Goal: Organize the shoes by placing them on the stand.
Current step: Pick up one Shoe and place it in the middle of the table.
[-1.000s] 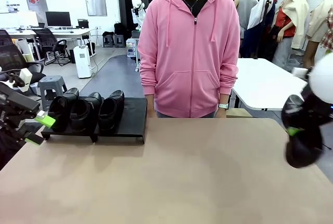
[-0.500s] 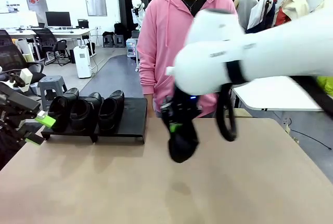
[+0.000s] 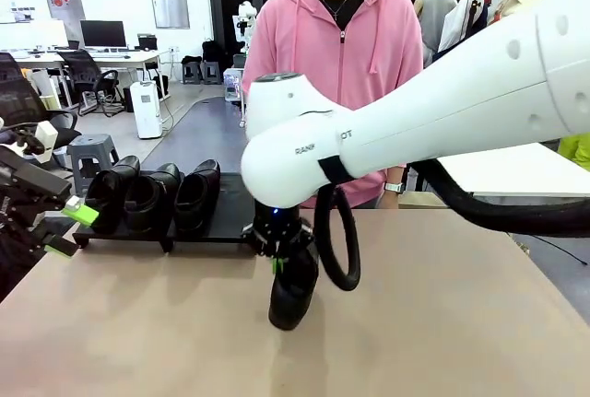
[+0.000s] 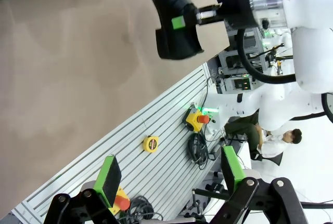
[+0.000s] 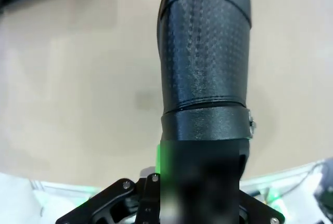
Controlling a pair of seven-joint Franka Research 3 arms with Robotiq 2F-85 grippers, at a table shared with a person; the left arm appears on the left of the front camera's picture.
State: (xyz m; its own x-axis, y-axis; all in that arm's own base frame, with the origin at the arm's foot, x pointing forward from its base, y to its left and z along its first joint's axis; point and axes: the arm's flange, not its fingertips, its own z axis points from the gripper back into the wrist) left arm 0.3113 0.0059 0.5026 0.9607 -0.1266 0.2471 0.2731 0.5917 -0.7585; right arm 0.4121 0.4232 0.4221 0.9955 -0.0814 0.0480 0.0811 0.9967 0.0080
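Three glossy black shoes (image 3: 152, 196) sit side by side on the left part of the low black stand (image 3: 238, 202) at the table's far left. My right arm reaches across the middle. Its gripper (image 3: 282, 257) is shut on the heel end of another shoe (image 3: 293, 296), which hangs about level just above the table, in front of the stand's right end. The right wrist view has that shoe (image 5: 203, 63) running up from the gripper (image 5: 200, 182). My left gripper (image 3: 64, 227) waits open at the left edge; its green pads (image 4: 112, 174) stand wide apart, with the held shoe (image 4: 171, 16) farther off.
A person in a pink hoodie (image 3: 336, 93) stands at the far side, behind the tan table (image 3: 442, 323). A white table (image 3: 470, 153) stands behind on the right. Past the table edge, a slotted rail carries a yellow tape measure (image 4: 151, 143) and a red stop button (image 4: 197, 120).
My right arm has swung from the right edge across to left of the middle with the shoe, bringing it down in front of the stand. The left arm has not moved.
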